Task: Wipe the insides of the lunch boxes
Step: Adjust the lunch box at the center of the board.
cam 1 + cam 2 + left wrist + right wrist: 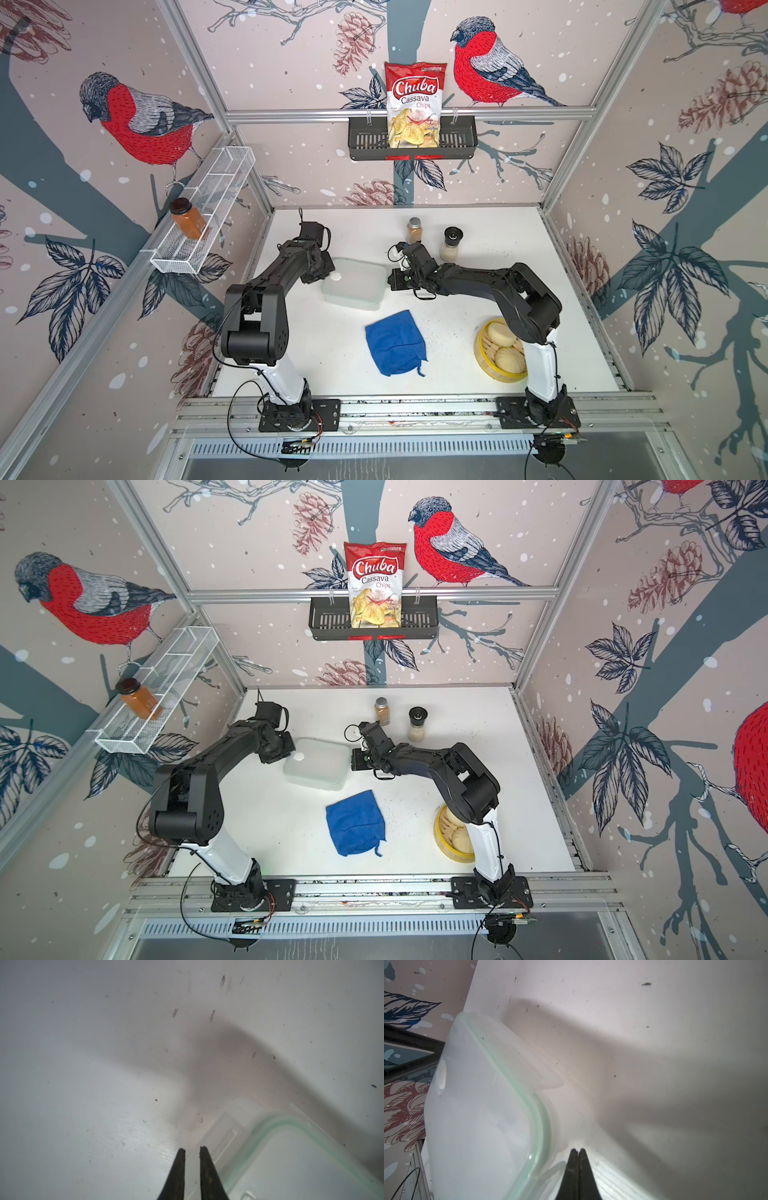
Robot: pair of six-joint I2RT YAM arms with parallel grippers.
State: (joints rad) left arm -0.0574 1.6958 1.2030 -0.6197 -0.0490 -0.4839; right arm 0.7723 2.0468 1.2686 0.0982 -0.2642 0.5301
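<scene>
**Q:** Where does the lunch box sit, and what flanks it?

**A:** It lies mid-worktop, its green-rimmed piece on top of another clear piece and its insides covered. One claw stands at each short end. The cloth lies near the box on the robot's side, apart from it and untouched.

**Q:** State of each claw?

**A:** The left claw is parted by a narrow slit just beside a clip flap, and nothing visibly sits between its tips. The right claw is nearly closed, probably on something thin, its tips close to the box's rounded corner. Whether they touch the rim cannot be told.

**Q:** What step does this suggest?

**A:** Probably unclipping or separating the pieces. No wiping can begin until an inside is exposed.

**Q:** What could go wrong from here?

**A:**
- **Sliding:** The box is light, smooth plastic on a smooth worktop, so an uneven push from either end would likely slide or spin it.
- **Missed flap:** The left slit is narrow. If it arrives slightly off line, it rides over the thin flap instead of taking it.
- **Tipping:** The nearly closed right claw can still shove, so pressing low on the corner may tip the stack.
- **Collision:** A hard shove away from the robot risks the spice jar and grinder nearby.
</scene>
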